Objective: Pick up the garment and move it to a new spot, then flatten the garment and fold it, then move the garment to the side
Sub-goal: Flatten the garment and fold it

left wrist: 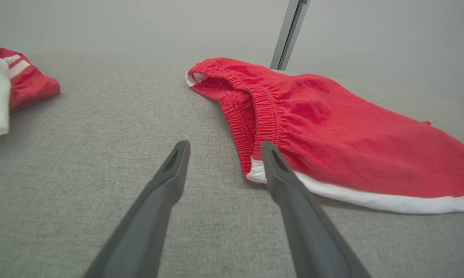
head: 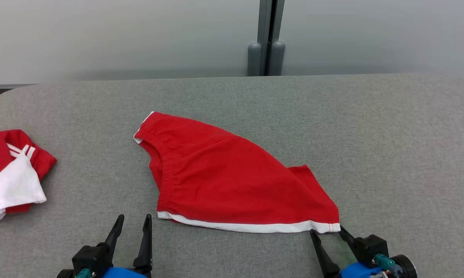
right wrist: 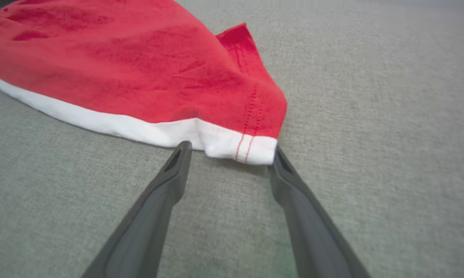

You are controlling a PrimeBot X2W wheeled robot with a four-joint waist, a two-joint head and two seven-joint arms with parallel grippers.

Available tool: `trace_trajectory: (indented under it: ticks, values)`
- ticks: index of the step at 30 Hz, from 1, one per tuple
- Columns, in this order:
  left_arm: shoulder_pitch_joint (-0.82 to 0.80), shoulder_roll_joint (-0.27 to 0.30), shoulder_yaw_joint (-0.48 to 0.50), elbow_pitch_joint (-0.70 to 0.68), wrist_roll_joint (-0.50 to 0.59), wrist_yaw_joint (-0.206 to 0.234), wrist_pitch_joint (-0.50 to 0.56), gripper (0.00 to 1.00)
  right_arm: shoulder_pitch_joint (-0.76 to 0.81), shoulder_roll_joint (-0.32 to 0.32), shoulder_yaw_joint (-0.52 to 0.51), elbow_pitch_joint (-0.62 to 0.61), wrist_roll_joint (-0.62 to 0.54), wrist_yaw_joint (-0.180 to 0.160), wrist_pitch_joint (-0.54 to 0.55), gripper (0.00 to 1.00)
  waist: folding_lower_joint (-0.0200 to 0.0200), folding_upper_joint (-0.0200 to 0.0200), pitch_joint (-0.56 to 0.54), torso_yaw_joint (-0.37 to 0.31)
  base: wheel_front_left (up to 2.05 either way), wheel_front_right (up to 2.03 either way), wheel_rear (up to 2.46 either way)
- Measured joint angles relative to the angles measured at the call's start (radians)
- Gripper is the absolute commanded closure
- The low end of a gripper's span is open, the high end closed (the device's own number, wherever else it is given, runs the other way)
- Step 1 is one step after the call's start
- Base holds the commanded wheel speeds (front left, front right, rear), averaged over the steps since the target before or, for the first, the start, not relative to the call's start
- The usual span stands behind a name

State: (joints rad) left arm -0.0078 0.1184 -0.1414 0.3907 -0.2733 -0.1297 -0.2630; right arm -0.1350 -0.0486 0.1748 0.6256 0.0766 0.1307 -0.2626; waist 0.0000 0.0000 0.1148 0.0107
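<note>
A: What's underneath?
B: A grey woven tabletop (head: 370, 135), with a pale wall (head: 100, 34) and a grey post (head: 270, 34) behind it.
A: And the garment?
B: The red shorts (head: 224, 173) lie mid-table, white hem nearest (a red-and-white piece (head: 12, 173) sits far left).
A: Grippers?
B: The left gripper (head: 134, 218) is spread wide and empty, just beside the waistband end. The right gripper (head: 326, 230) is equally wide and empty, its tips flanking the hem corner.

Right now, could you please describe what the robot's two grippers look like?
The left gripper and right gripper each have two long, dark, tapering fingers with a slotted recess near the tip, set on black blocks over a bright blue body. Teal fittings show on both; the right also has a round black part.
</note>
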Motion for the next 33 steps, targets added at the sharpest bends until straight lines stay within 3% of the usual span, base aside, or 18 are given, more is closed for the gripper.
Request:
trace_trajectory:
  ticks: [15,16,18,19,21,25,33]
  values:
    - [0.0,0.005,-0.013,-0.01,-0.007,0.0,0.0,0.0,0.041,0.0,0.015,-0.109,0.075,0.0,0.0,0.02,0.0,0.0,0.013,-0.012,0.0,0.0,0.0]
    - [0.0,0.005,-0.013,-0.01,-0.007,0.0,0.0,0.0,0.041,0.0,0.011,-0.111,0.075,0.0,0.0,0.12,0.0,0.0,0.015,-0.012,0.0,0.0,0.0]
    - [0.0,0.008,-0.015,-0.011,-0.008,0.0,0.0,0.0,0.041,0.0,0.012,-0.115,0.082,0.0,0.0,0.44,0.0,0.0,0.019,-0.013,0.0,0.0,0.0]
    - [0.0,0.009,-0.015,-0.01,-0.009,0.0,0.0,0.0,0.041,0.0,0.012,-0.119,0.085,0.0,0.0,0.56,0.0,0.0001,0.02,-0.013,0.0,0.0,0.0]
    - [-0.001,0.011,-0.017,-0.01,-0.01,0.0,0.0,0.0,0.041,0.0,0.01,-0.124,0.094,0.0,0.0,0.65,0.0,0.0,0.023,-0.013,0.0,0.0,0.0]
    - [-0.01,0.011,-0.023,-0.01,-0.015,0.0,0.0,0.0,0.04,0.0,0.004,-0.121,0.092,0.0,0.0,1.0,0.0,0.0,0.024,-0.012,0.0,0.0,0.0]
    - [-0.01,0.017,-0.074,-0.023,-0.048,0.0,0.0,0.0,0.036,0.0,-0.078,-0.127,0.069,0.0,0.0,1.0,0.0,0.0,0.02,-0.013,0.0,0.0,0.0]
